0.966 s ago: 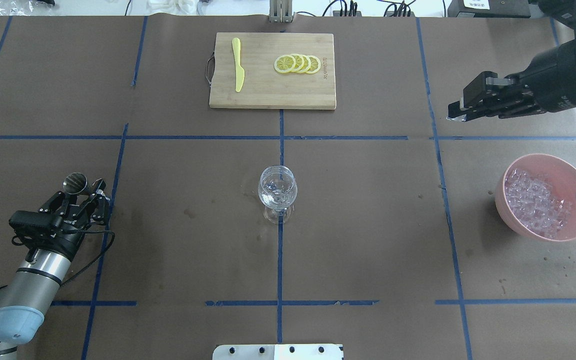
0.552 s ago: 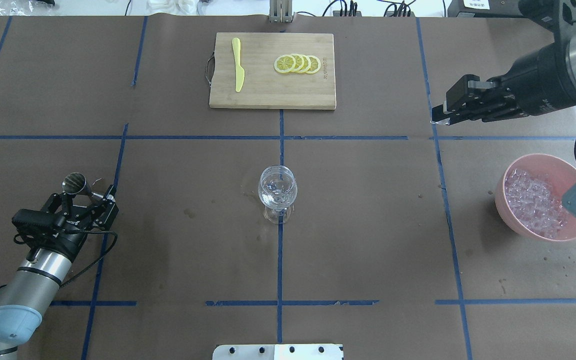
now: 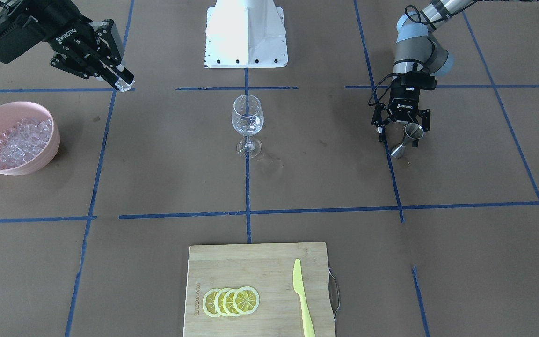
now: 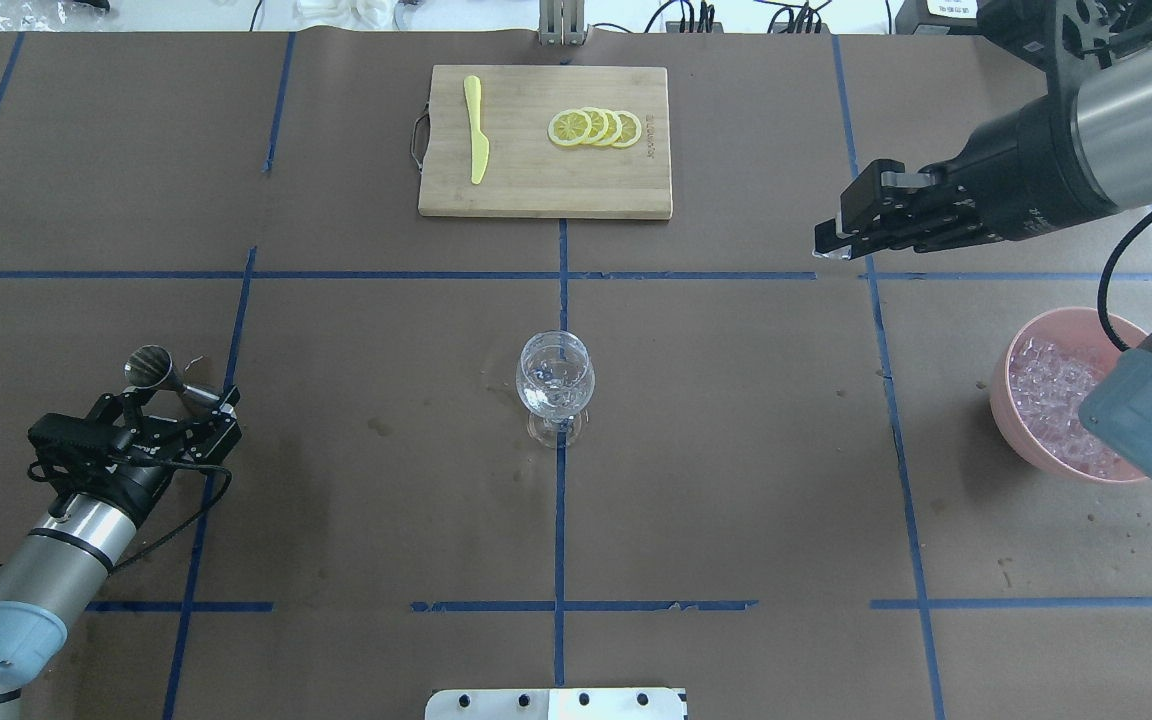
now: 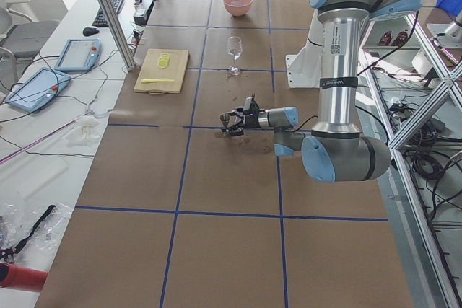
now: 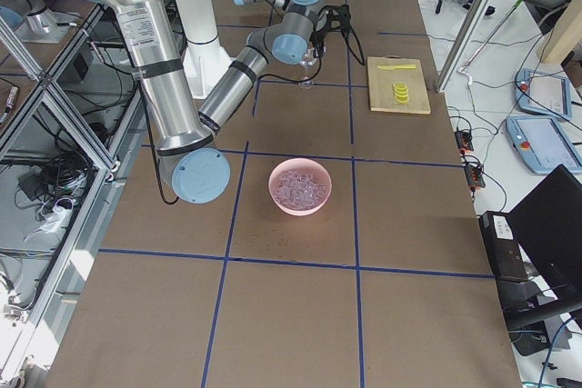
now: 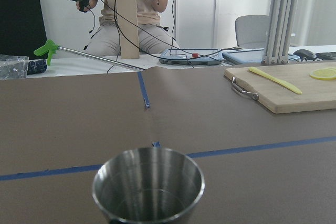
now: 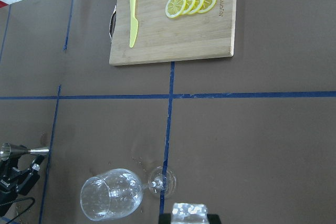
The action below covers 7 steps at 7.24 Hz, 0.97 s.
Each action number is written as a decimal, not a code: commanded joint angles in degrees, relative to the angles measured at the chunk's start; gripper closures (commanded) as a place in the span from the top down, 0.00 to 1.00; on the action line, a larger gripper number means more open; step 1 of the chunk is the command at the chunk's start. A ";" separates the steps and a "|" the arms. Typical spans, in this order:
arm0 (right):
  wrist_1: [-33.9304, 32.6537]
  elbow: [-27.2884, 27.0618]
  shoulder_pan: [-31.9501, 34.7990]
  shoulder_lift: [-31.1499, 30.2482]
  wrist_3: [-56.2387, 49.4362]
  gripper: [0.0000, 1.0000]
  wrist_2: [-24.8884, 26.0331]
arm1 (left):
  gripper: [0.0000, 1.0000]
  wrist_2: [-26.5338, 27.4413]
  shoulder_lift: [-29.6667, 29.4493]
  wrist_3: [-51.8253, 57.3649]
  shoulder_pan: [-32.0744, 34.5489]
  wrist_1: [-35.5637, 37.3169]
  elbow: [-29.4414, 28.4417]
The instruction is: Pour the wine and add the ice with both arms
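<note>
My right gripper (image 4: 826, 243) hangs high above the table, right of and beyond the stemmed glass (image 4: 556, 385). It is shut on one clear ice cube (image 3: 124, 85), which also shows in the right wrist view (image 8: 190, 209) next to the glass (image 8: 113, 200). The wine barely shows as a little clear liquid in the glass bowl. My left gripper (image 4: 179, 398) is open at the table's left. The steel jigger (image 4: 151, 367) stands between its spread fingers, untouched. The jigger cup (image 7: 148, 184) shows at the bottom of the left wrist view.
A pink bowl (image 4: 1026, 450) of ice cubes (image 3: 19, 135) sits at the right, partly under my right arm. A bamboo board (image 4: 536, 190) at the far middle carries lemon slices (image 4: 596, 127) and a yellow knife (image 4: 476, 130). Water spots lie near the bowl.
My right gripper has moved left toward the table's middle with the ice cube. My left gripper has opened, let go of the jigger and drawn back a little.
</note>
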<state>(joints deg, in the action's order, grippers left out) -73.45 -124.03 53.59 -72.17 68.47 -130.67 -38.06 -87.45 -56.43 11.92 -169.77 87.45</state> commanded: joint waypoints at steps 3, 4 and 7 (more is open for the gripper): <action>-0.20 0.89 -1.55 3.07 0.26 0.00 0.86 | 1.00 -12.01 9.82 -0.52 1.26 3.90 12.36; -0.29 1.68 -1.99 4.74 0.26 0.00 0.95 | 1.00 -14.74 11.32 -0.61 1.26 7.05 16.05; -0.21 5.26 -3.40 9.12 0.26 0.00 1.38 | 1.00 -25.10 18.34 -3.94 1.26 11.91 22.75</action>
<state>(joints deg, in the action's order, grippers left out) -73.72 -120.98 50.88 -65.46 68.73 -129.43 -58.79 -72.71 -58.99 13.18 -159.47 107.28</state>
